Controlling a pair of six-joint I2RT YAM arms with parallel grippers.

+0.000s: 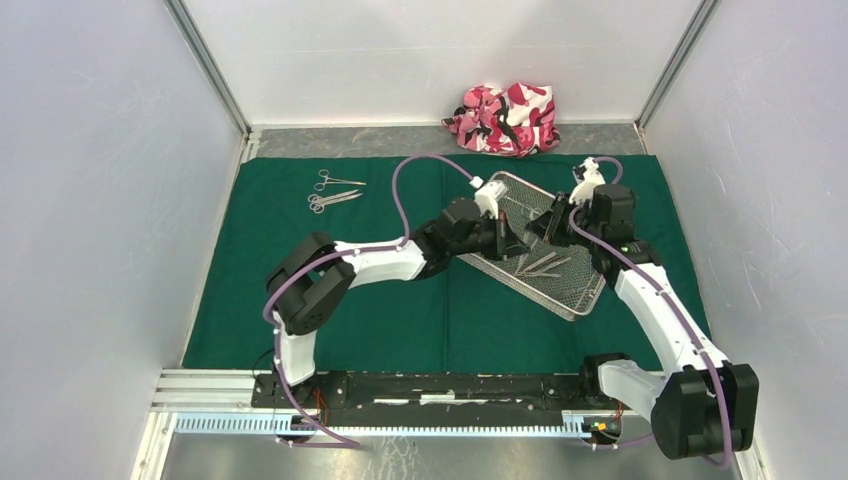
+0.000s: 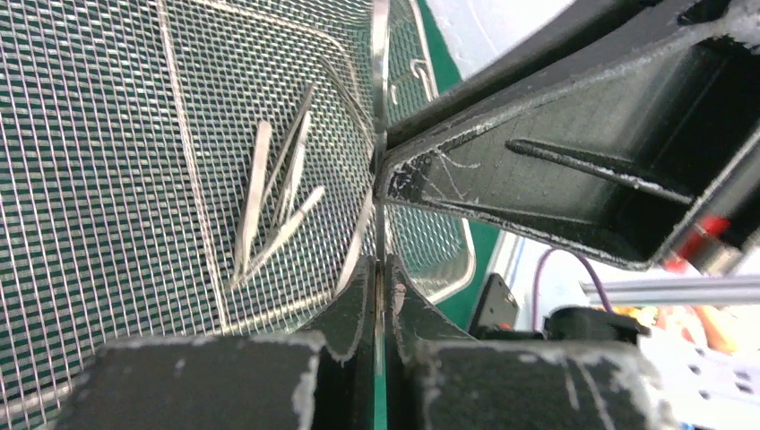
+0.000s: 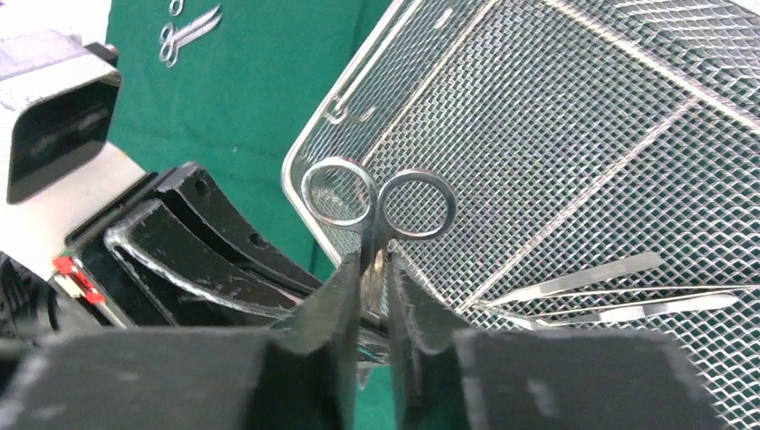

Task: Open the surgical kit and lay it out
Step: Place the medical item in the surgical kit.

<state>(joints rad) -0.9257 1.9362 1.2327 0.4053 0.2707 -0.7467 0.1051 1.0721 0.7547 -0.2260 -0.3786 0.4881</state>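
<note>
A slim steel ring-handled instrument (image 3: 375,228) was clamped at once by the right gripper (image 3: 375,273) and the left gripper (image 2: 379,287).

The right gripper was closed on the shaft just below the finger rings. The left gripper was closed on the thin far end, nearly touching its partner. This looked like a hand-over, letting the left arm carry the piece leftward. Both hung above a rectangular silver wire-mesh tray (image 1: 520,195), where loose steel tweezers (image 1: 545,265) lay. The tray sat angled on a dark green cloth (image 1: 400,320) spread over the tabletop. Two ring-handled steel instruments (image 1: 335,199) lay side by side near the cloth's far-left corner, probably the layout spot. A pink, white and black camouflage cloth bundle (image 1: 505,118) sat beyond the cloth.
</note>
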